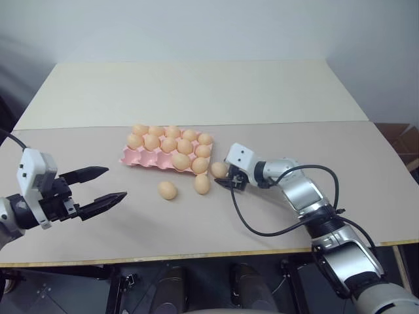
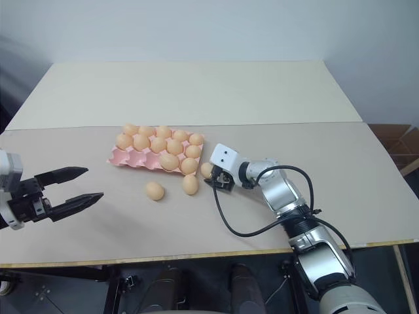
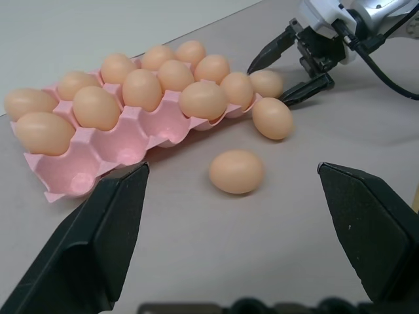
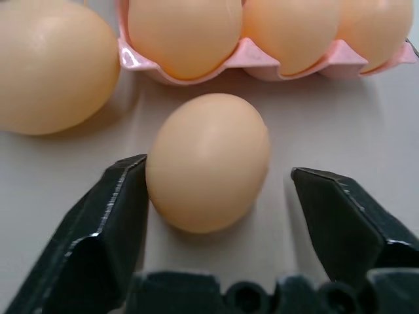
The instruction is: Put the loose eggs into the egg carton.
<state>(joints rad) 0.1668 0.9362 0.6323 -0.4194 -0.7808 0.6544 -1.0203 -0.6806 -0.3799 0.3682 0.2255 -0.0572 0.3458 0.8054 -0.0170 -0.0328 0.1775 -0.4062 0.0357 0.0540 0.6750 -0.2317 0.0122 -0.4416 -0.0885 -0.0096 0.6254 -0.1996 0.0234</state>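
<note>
Right claw: the right gripper [image 4: 216,196] sits low on the table with one smooth, light orange-tan loose egg [image 4: 208,162] between its two black fingers; one finger [image 4: 118,216] touches the shell, the other stands just clear, so the egg is straddled but not yet pinched.
Why it sits so: the fingers flank the egg's sides, which looks like the set-up for a squeeze and lift toward the tray.
Left claw: the left gripper [image 1: 98,186] hovers spread wide and empty over the table's left side, well apart from the eggs, seemingly waiting.
Carton: the flat pink moulded egg carton [image 1: 131,157], lidless with a scalloped edge, lies mid-table; most cups hold eggs, while a few cups along its near-left side show bare.
Other loose eggs: a second egg [image 1: 201,184] lies just beside the carton's near-right corner, and a third egg [image 1: 167,190] lies a little further out on the table.
Table: the pale beige tabletop [image 1: 196,91] looks flat and matte, so the eggs rest on their sides.
Materials: shells look hard, glossy and rounded, likely to slip or roll under an uneven pinch; the tray looks thin and light, with smooth dimpled cups.
</note>
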